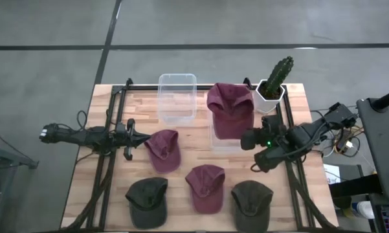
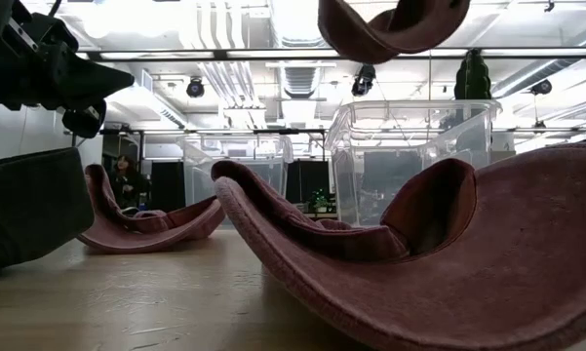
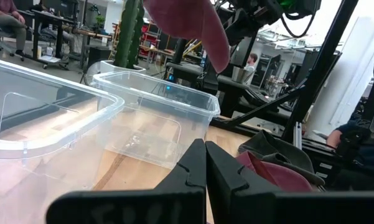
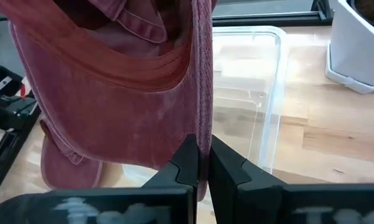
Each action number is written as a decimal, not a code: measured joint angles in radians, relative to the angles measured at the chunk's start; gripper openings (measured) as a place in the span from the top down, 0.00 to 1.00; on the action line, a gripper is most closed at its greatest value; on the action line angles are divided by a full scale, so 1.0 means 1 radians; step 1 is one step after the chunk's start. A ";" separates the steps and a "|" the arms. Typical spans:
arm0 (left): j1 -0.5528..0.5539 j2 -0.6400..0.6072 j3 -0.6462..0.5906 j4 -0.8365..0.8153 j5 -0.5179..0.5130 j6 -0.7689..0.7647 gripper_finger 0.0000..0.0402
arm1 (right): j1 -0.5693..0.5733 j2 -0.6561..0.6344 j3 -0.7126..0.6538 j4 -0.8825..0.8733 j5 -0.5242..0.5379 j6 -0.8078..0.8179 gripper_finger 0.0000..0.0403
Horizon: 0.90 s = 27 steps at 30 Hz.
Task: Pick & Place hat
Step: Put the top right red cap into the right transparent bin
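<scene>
My right gripper is shut on a maroon hat, which it holds in the air above a clear bin in the middle of the table. The low view shows this hat high above the bin. My left gripper is shut and holds nothing, just left of a second maroon hat that lies on the table. A third maroon hat and two dark green hats lie near the near edge. My right gripper pinches an edge of the maroon hat's cloth between its two fingers, slanting down from the table's right side. The hat is lifted clear and spreads away from the fingertips over the clear bin.
A second clear bin stands at the far edge, left of the held hat. A cactus in a white pot stands at the far right, close to my right arm. Black rails run along both sides of the wooden table.
</scene>
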 joint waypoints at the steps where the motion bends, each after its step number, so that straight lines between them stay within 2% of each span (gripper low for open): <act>1: 0.000 0.000 0.000 0.000 0.000 0.000 1.00 | 0.000 0.000 -0.004 0.000 0.000 0.006 0.97; 12: 0.000 0.000 0.000 0.000 0.000 0.000 1.00 | -0.003 -0.010 -0.210 0.010 -0.005 0.217 0.97; 17: 0.000 0.000 0.000 0.000 0.000 0.000 1.00 | -0.022 -0.017 -0.258 0.077 -0.066 0.187 0.97; 23: 0.000 0.000 0.000 0.000 0.000 0.000 1.00 | -0.061 -0.021 -0.273 0.121 -0.078 0.132 0.97; 27: 0.000 0.000 0.000 0.000 0.000 0.000 1.00 | -0.100 -0.021 -0.269 0.138 -0.146 0.062 0.97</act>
